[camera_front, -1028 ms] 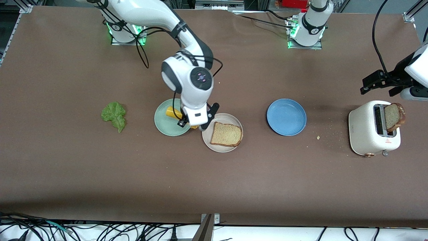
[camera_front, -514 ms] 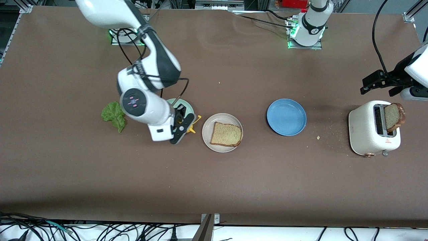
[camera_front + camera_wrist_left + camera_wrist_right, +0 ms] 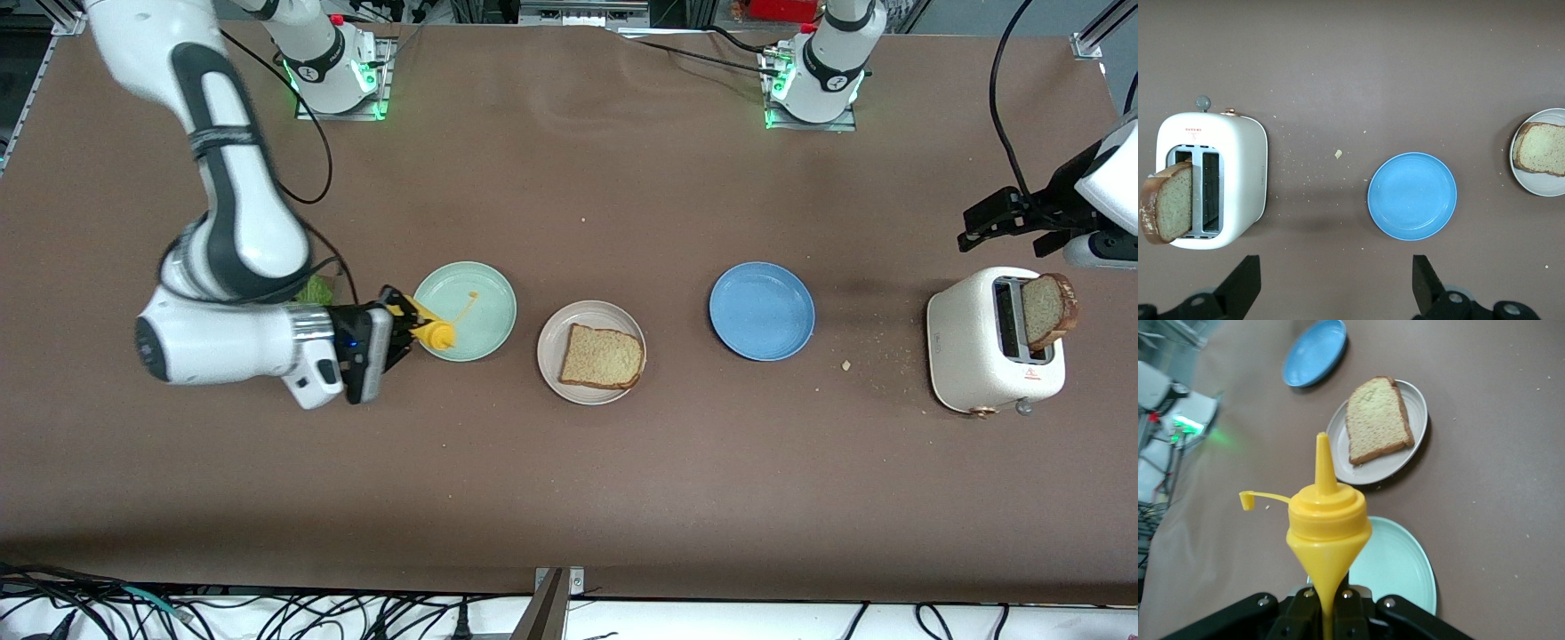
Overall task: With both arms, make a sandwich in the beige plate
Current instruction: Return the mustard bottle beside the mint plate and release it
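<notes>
Your right end effector (image 3: 402,322) is gripping a yellow squeeze bottle (image 3: 428,330) (image 3: 1326,537), fingers clamped tight on it, and is holding it over the edge of the mint green plate (image 3: 476,307) (image 3: 1395,570) at the side toward the right arm's end of the surface (image 3: 569,480). The bottle is lying nearly level, its nozzle aiming toward the beige plate, its little cap dangling on a strap.

The beige plate (image 3: 551,347) (image 3: 1418,410) is sitting just beside the mint green plate, slightly nearer the front camera, and it is carrying one slice of brown bread (image 3: 603,356) (image 3: 1377,419) lying flat. The lettuce leaf (image 3: 313,290) is lying on the surface, mostly hidden under the right arm. The blue plate (image 3: 762,310) (image 3: 1412,195) is resting toward the left arm's end, well apart from the beige plate.

Your left end effector (image 3: 1009,222) (image 3: 1337,287) is waiting with its fingers spread wide, gripping nothing, up in the air beside the white toaster (image 3: 987,351) (image 3: 1238,173). A second bread slice (image 3: 1046,308) (image 3: 1166,210) is sticking out of the toaster slot, tilted.
</notes>
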Controlling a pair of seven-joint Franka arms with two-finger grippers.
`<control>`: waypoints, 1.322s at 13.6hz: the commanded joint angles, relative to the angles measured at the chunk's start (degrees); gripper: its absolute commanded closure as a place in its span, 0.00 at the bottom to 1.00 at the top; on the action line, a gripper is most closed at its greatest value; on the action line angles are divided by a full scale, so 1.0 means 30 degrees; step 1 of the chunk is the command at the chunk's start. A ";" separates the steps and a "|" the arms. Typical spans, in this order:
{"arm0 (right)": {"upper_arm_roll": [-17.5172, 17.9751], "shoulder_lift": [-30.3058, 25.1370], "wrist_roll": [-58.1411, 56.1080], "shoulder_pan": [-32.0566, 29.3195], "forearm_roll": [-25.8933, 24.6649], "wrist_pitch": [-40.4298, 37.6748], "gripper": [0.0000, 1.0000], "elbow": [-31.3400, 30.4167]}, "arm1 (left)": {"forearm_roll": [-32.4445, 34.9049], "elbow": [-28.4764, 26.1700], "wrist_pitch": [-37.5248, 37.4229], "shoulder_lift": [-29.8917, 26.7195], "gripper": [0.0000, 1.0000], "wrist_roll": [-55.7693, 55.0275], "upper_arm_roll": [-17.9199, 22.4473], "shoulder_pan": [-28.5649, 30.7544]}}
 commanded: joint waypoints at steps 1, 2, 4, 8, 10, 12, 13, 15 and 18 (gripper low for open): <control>0.0392 -0.0191 -0.3834 -0.1442 0.1237 -0.1201 1.00 -0.1070 | 0.0752 -0.0143 0.0051 -0.0091 0.00 -0.0041 -0.0073 0.0218; 0.0363 -0.0160 -0.4978 -0.1795 0.1791 -0.1786 1.00 -0.1362 | 0.0752 -0.0143 0.0051 -0.0033 0.00 -0.0041 -0.0073 0.0248; 0.0392 0.0014 -0.7990 -0.2673 0.2293 -0.2114 1.00 -0.2559 | 0.0752 -0.0114 0.0081 0.0056 0.00 -0.0041 -0.0073 0.0248; 0.0392 0.1214 -1.3826 -0.4460 0.5367 -0.4014 1.00 -0.4291 | 0.0752 -0.0084 0.0081 0.0056 0.00 -0.0070 -0.0073 0.0248; 0.0422 0.2208 -1.7014 -0.4815 0.6012 -0.4514 1.00 -0.4382 | 0.0752 -0.0084 0.0081 0.0085 0.00 -0.0041 -0.0073 0.0335; 0.0422 0.2797 -1.9043 -0.4932 0.6104 -0.4693 1.00 -0.4411 | 0.0752 -0.0055 0.0081 0.0085 0.00 -0.0041 -0.0073 0.0336; 0.0422 0.3060 -1.9690 -0.4962 0.6104 -0.4664 1.00 -0.4324 | 0.0752 -0.0055 0.0081 0.0085 0.00 -0.0041 -0.0073 0.0365; 0.0422 0.3675 -2.1593 -0.4992 0.6191 -0.4692 1.00 -0.4265 | 0.0752 -0.0026 0.0081 0.0085 0.00 -0.0041 -0.0073 0.0482; 0.0363 0.3766 -2.2740 -0.4992 0.6016 -0.4663 1.00 -0.4265 | 0.0752 -0.0026 0.0081 0.0085 0.00 -0.0041 -0.0073 0.0482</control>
